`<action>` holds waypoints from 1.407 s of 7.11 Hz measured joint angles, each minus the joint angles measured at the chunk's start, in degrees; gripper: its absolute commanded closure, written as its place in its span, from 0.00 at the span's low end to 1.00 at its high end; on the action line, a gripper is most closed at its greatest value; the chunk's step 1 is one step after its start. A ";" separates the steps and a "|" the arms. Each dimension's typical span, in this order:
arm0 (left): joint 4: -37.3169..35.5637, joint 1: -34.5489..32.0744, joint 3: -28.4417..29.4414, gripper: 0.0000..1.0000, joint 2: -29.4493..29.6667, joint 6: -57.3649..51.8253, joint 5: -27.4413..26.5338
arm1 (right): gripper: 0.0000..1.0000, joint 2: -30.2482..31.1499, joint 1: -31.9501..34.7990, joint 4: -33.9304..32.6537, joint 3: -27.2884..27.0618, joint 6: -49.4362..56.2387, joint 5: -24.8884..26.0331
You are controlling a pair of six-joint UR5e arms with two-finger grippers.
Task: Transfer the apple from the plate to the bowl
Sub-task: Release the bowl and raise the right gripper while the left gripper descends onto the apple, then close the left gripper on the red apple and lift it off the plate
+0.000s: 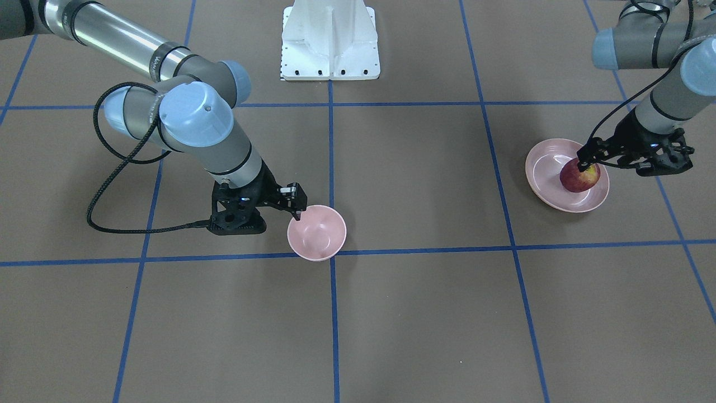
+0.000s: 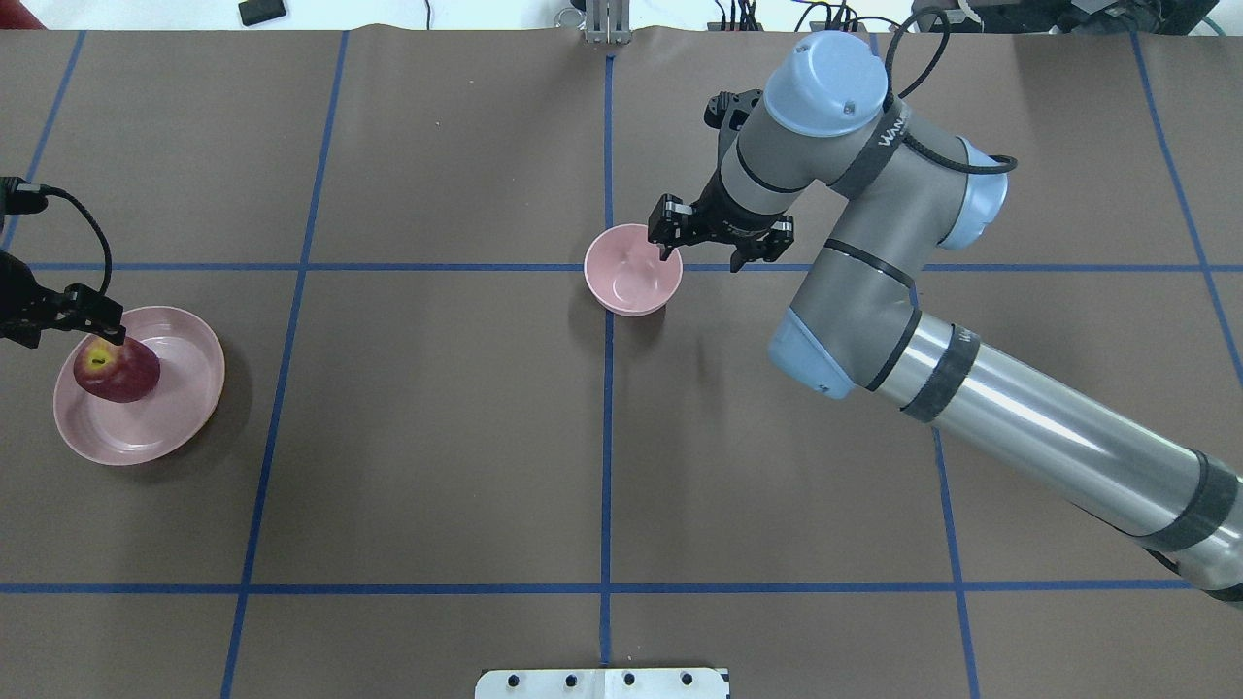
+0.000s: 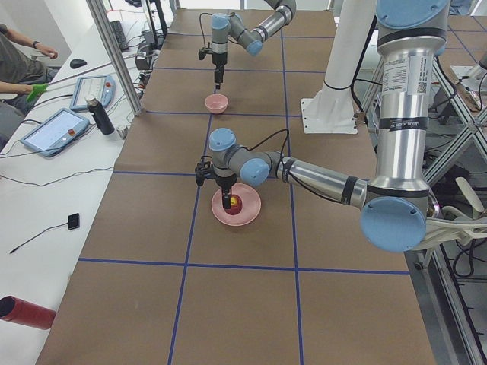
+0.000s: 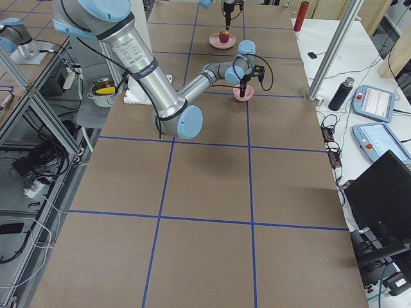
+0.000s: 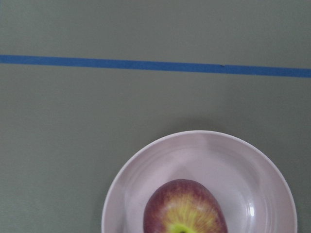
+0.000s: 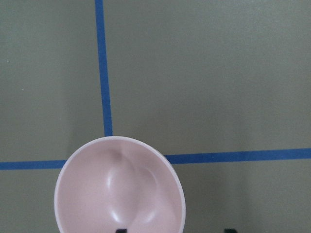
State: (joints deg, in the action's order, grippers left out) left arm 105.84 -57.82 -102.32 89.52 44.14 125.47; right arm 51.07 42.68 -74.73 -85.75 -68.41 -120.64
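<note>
The dark-red apple (image 1: 580, 178) with a yellow-green stem patch lies in the wide pink plate (image 1: 545, 168) at the robot's far left; both also show in the overhead view, the apple (image 2: 117, 371) and the plate (image 2: 184, 388). My left gripper (image 1: 614, 162) hangs just above the apple and looks open, with nothing in it. Its fingers do not show in the left wrist view, where the apple (image 5: 184, 208) sits at the bottom edge. The small pink bowl (image 2: 631, 282) stands empty near the table's middle. My right gripper (image 2: 701, 257) is open and hangs above the bowl's rim.
The white robot base (image 1: 330, 45) stands at the table's robot side. Blue tape lines (image 2: 607, 437) cross the brown tabletop. A side bench with tablets (image 3: 53, 131) and a dark bottle (image 3: 99, 115) runs along the far edge, where an operator sits.
</note>
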 measured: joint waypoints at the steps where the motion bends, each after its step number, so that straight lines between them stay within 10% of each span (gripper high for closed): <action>1: 1.04 0.68 1.23 0.02 0.15 0.42 -0.19 | 0.00 3.50 1.13 0.00 -3.67 0.29 -1.04; 5: 5.72 2.16 5.53 0.03 0.54 0.74 -0.20 | 0.00 9.49 3.34 -0.07 -10.05 0.47 -2.81; 6: 6.43 2.49 6.10 0.14 0.77 0.96 -0.17 | 0.00 9.78 3.42 -0.07 -10.17 0.47 -2.83; 8: 7.54 4.08 6.45 1.00 1.50 3.65 -0.16 | 0.00 10.06 3.58 -0.07 -10.26 0.47 -2.84; 10: 8.91 4.54 5.76 1.00 1.60 5.78 0.13 | 0.00 10.56 3.95 -0.07 -10.52 0.47 -2.87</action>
State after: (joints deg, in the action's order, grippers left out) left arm 114.74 -53.29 -96.56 91.12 49.92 125.60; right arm 61.63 46.63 -74.80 -96.27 -67.94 -123.51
